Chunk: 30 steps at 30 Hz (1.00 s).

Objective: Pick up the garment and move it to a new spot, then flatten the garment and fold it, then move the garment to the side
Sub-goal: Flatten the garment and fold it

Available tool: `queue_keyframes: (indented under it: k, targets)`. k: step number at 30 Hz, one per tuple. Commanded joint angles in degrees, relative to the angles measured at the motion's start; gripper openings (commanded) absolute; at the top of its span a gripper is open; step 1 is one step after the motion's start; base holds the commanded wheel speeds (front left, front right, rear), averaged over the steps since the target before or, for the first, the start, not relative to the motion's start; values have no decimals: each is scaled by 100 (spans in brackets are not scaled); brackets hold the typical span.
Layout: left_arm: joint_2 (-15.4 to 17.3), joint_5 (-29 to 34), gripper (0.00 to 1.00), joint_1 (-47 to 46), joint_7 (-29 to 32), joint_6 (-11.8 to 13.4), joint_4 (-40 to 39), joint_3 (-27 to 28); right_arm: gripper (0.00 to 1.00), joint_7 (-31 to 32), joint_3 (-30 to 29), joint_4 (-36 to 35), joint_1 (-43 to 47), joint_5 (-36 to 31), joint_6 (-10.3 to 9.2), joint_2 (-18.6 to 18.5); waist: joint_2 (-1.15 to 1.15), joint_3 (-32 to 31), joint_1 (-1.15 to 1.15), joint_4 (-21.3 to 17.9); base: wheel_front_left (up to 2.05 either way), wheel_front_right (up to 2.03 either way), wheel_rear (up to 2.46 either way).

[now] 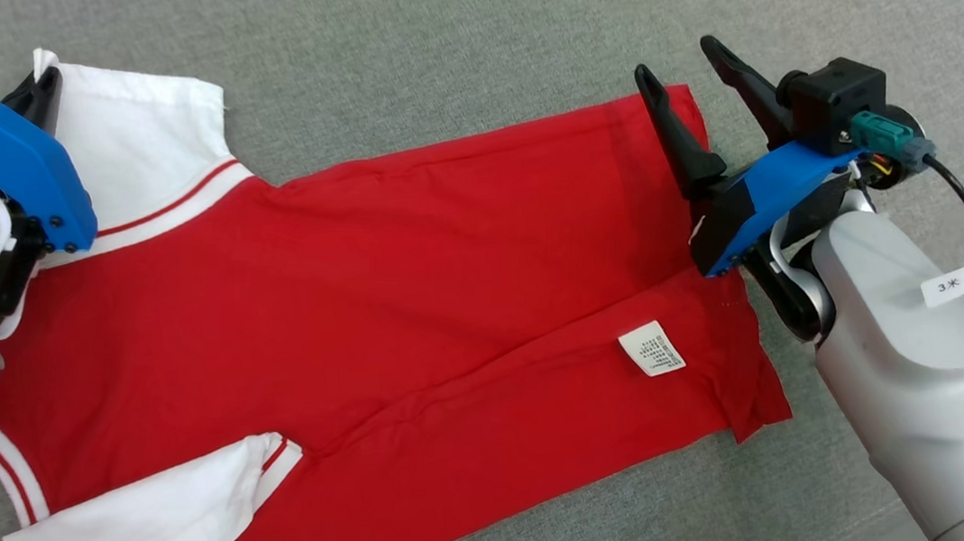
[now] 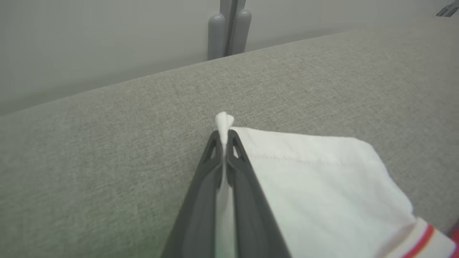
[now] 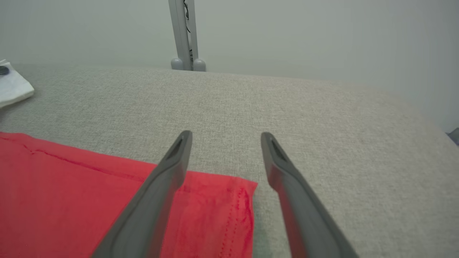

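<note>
Centrally: red short-sleeved garment with white sleeves [image 1: 408, 261] spread flat on grey woven fabric surface [image 1: 454, 29]. Sleeve end lies toward robot's left, hem toward right, with white care label [image 1: 652, 348] near hem.

Left gripper [image 2: 223, 138]: 2 dark fingers pressed together, clamped on edge of far white sleeve [image 2: 315, 186]; pinched cloth pokes out past tips.

Right gripper [image 3: 226, 136]: fingers wide apart, holding nothing, at far hem corner. 1 finger over red cloth, other over bare surface; contact cannot be told.

Garment [image 1: 409, 270]: red shirt, laid flat, spread left to right.
Far sleeve [image 1: 140, 137]: white, red-striped, far left.
Near sleeve [image 1: 131, 537]: white, near left.
Care label [image 1: 652, 348]: white, exposed near the right hem.
</note>
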Motion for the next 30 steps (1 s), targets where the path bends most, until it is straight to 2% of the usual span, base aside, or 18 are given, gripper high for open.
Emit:
queue_keyframes:
  k: [1, 13, 19, 20, 21, 22, 23, 30]
  targets:
    - [-12, -82, 0, 61, -102, -5, -46, -98, 100, 83, 36, 59, 38, 95, 1, -86, -1, -72, 0, 28, 0, 0, 0]
    - [-87, -388, 0, -120, -610, -5, -249, -702, 100, 718, 102, 529, 23, 204, 1, -392, -1, -204, 0, 362, 0, 0, 0]
    - [-84, -551, 0, -224, -782, -5, -274, -936, 100, 814, 82, 772, 9, 348, 1, -348, -1, -180, 0, 471, 0, 0, 0]
    - [-86, -584, 0, -234, -804, -5, -274, -974, 95, 789, 87, 788, -26, 375, 1, -347, -1, -171, 0, 489, 0, 0, 0]
    - [-86, -617, 0, -251, -823, -5, -267, -1000, 43, 769, 84, 806, -55, 403, 1, -329, -1, -162, 0, 505, 0, 0, 0]
    - [-84, -648, 0, -272, -860, -5, -251, -1021, 25, 751, 84, 833, -75, 402, 1, -326, -1, -155, 0, 519, 0, 0, 0]
    - [-84, -684, 0, -295, -890, -5, -236, -1041, 0, 682, 59, 844, -118, 397, 1, -338, -1, -151, 0, 533, 0, 0, 0]
    - [-68, -787, 0, -404, -1418, -5, -156, -1068, 0, 235, -137, 1047, -391, 229, 0, -375, -1, -212, 0, 635, 0, 0, 0]
